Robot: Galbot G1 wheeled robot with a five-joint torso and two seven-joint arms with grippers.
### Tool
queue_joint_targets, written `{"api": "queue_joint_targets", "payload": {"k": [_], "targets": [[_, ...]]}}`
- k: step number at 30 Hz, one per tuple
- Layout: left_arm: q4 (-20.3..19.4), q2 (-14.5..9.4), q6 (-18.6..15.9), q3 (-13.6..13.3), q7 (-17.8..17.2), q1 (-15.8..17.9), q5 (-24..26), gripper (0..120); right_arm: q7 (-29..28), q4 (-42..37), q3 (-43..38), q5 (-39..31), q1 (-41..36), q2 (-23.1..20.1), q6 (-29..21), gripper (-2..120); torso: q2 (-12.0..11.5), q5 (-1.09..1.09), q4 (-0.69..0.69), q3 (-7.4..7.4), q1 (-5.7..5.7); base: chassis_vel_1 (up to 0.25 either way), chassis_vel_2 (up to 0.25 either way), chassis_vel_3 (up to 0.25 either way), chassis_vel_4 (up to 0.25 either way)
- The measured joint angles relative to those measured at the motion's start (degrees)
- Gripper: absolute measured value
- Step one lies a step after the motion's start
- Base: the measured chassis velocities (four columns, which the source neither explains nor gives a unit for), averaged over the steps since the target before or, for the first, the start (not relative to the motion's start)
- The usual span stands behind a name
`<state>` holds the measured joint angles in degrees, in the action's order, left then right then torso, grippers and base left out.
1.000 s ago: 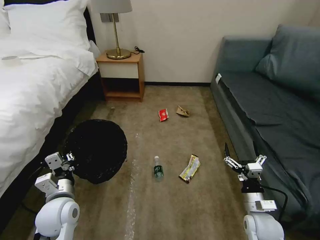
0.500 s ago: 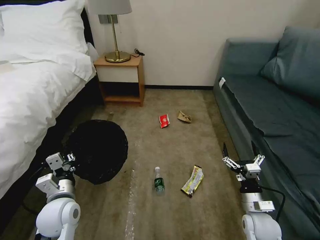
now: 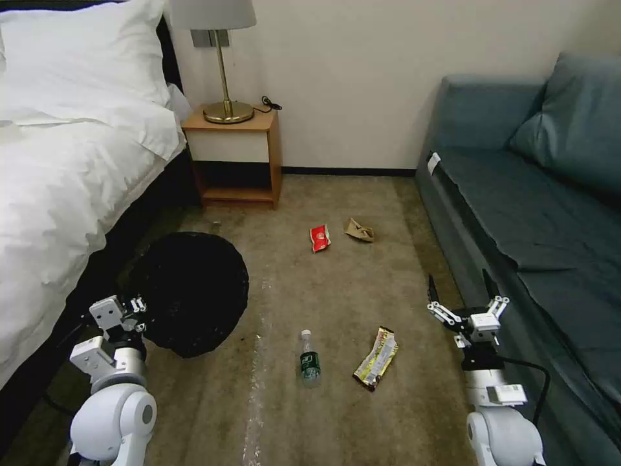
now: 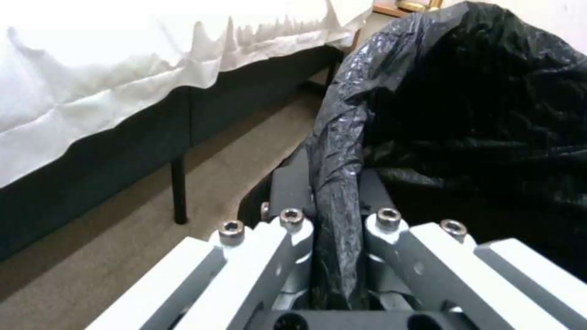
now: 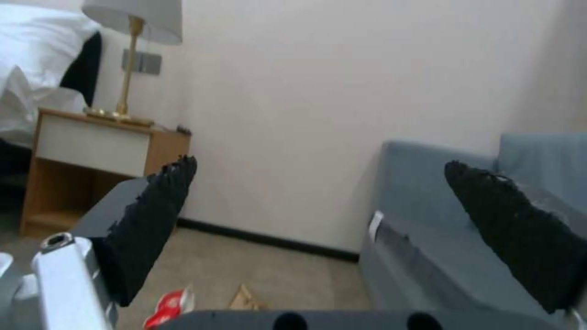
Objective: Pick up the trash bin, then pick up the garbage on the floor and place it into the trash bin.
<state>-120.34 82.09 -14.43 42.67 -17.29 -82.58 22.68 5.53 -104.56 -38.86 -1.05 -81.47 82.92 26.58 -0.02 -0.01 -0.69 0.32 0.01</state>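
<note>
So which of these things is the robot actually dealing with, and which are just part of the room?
Part of the job:
- bin, held by the left gripper
- bottle
- yellow wrapper
- red packet
- brown paper
- right gripper, open and empty

Just the room:
- bed
- lamp
- nightstand
- sofa

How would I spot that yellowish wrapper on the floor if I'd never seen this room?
Start at the grey-blue sofa and look down to the carpet beside it. Near the robot's open right pincer lies the yellow-white wrapper, next to a clear bottle. It is long, flat and crinkled, unlike the smaller red packet farther off.
</note>
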Motion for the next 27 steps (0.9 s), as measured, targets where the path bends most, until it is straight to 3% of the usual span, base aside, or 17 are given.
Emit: {"api": "queue_joint_targets", "payload": {"k": [6,11,13,17,20,24,26,27], "targets": [[2.2,0.3,-0.1,-0.7,0.2,1.1,-0.5,4,-5.2,5.5,4.3,-4.2,3.4,-2.8,-6.6,100,0.0,-0.01,-0.01,0.00,0.00,0.000,0.000,0.000,0.000],[3.4,0.4,-0.1,-0.7,0.4,1.4,-0.6,4,-6.0,9.8,6.8,-8.1,4.9,-4.2,-10.0,100,0.0,0.01,0.00,0.00,0.00,0.000,0.000,0.000,0.000],[5.2,0.5,0.1,-0.7,0.6,1.9,-1.1,4,-7.2,11.9,9.6,-13.6,5.6,-5.8,-14.4,100,0.0,0.00,0.00,0.00,0.00,0.000,0.000,0.000,0.000],[6.3,0.6,0.5,-0.9,0.8,2.2,-1.4,4,-7.5,12.6,11.3,-17.7,6.0,-7.1,-17.4,100,0.0,0.00,0.00,0.00,0.00,0.000,0.000,0.000,0.000],[7.8,1.3,1.3,-1.4,1.1,2.3,-2.1,4,-8.3,13.9,15.7,-26.3,8.4,-9.6,-23.7,100,0.0,-0.01,-0.01,0.00,0.00,0.000,0.000,0.000,0.000],[8.4,1.7,1.6,-1.6,1.2,2.3,-2.5,4,-9.1,15.1,17.9,-29.1,10.1,-10.4,-26.2,100,0.0,-0.01,0.00,0.01,0.00,0.000,0.000,0.000,0.000],[9.0,2.1,2.1,-1.6,1.4,2.2,-2.7,4,-11.4,16.5,21.7,-35.1,13.3,-11.2,-32.6,100,0.0,-0.01,0.00,0.01,0.00,0.000,0.000,0.000,0.000],[9.0,2.1,2.1,-1.6,1.4,2.2,-2.7,4,-11.4,16.5,21.7,-35.1,13.3,-11.2,-32.6,100,0.0,-0.01,0.00,0.01,0.00,0.000,0.000,0.000,0.000]]}}
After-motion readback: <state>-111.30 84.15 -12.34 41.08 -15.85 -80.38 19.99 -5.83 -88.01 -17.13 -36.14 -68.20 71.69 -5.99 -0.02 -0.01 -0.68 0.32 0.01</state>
